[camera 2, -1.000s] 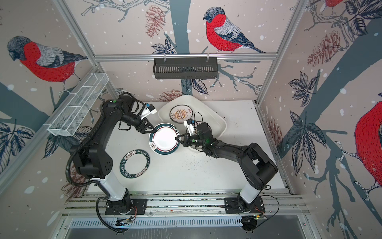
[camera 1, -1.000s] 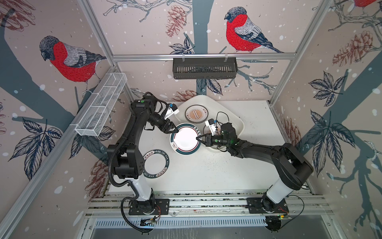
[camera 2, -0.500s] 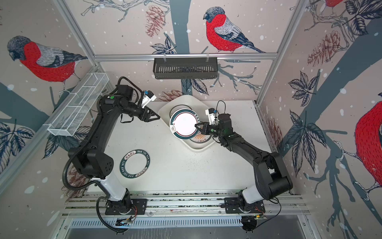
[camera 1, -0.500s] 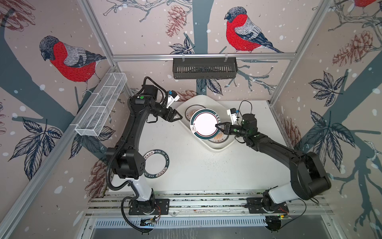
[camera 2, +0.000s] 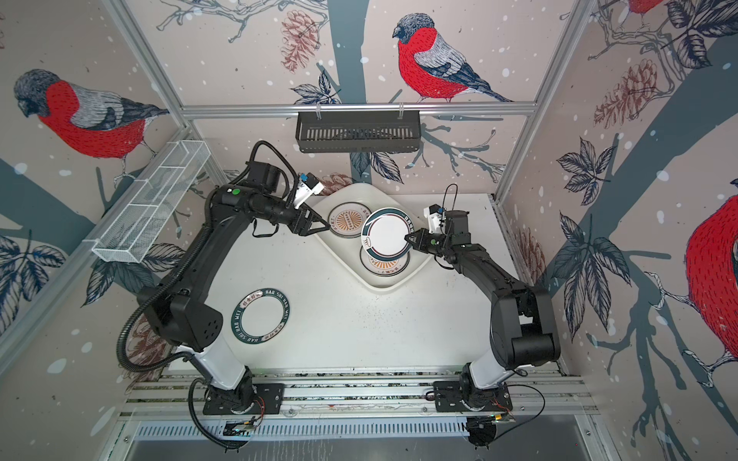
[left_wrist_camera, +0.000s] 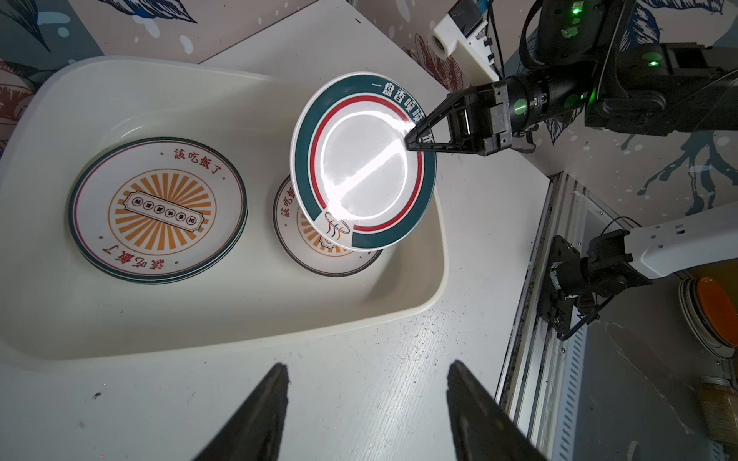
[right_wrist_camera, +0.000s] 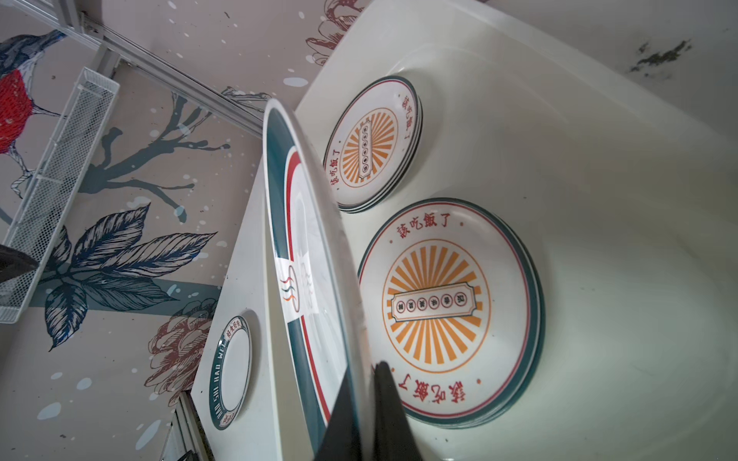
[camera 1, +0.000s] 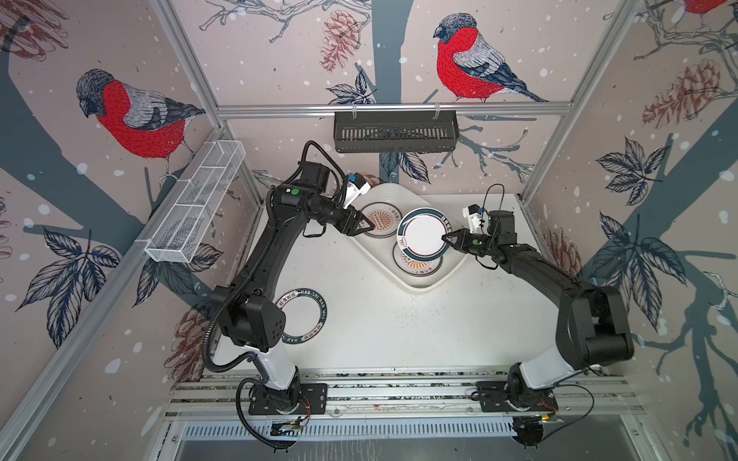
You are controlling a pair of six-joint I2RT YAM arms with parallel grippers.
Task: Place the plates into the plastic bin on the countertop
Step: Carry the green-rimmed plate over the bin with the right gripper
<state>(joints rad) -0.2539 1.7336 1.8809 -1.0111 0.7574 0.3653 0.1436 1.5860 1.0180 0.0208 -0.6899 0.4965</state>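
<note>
The round white plate with teal rim and red ring (camera 1: 423,238) is hanging tilted over the white plastic bin (camera 1: 415,284), covering part of a stack of orange-sunburst plates (camera 1: 418,265) below; contact cannot be told. The right jaws are pinching its rim, the right wrist view showing the plate (right_wrist_camera: 315,259) edge-on. The left jaws are standing wide near the bin's edge. On the white tabletop (camera 1: 399,331), the left arm (camera 1: 255,279) is cutting off a teal lettered-rim plate (camera 1: 308,315) in a top view.
</note>
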